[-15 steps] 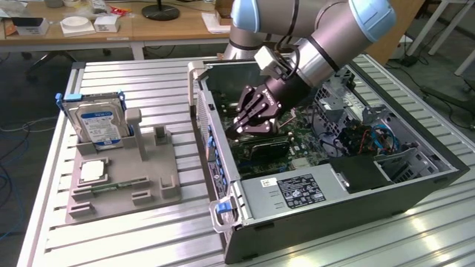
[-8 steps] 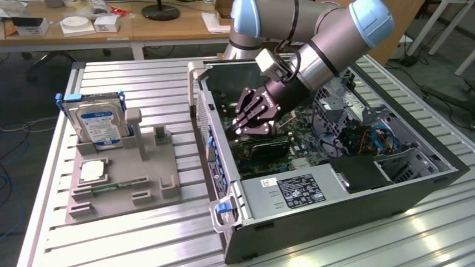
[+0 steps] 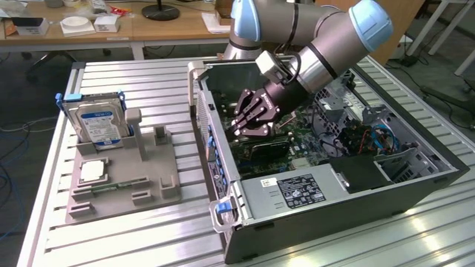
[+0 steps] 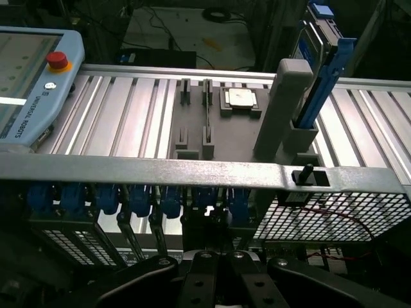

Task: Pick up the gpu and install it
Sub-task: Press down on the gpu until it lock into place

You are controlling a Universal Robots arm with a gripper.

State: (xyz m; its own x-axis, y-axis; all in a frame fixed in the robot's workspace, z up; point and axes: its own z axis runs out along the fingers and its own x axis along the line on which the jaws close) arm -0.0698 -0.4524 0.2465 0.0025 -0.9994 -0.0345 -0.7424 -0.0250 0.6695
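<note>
Exterior view: the black tool [image 3: 251,123] is seen fully closed inside the open grey computer case [image 3: 415,192], pressed down on the thin dark-edged gpu card [image 3: 267,149] seated on the motherboard directly beneath. Wrist view: the tool [image 4: 217,273] is shut; the card's body is hidden by dark fingers.

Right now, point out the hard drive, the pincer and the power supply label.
hard drive [image 3: 98,123], exterior view, blue-white label.
pincer [image 3: 239,131], exterior view, between its fingertips.
power supply label [image 3: 295,186], exterior view, label's middle.
</note>
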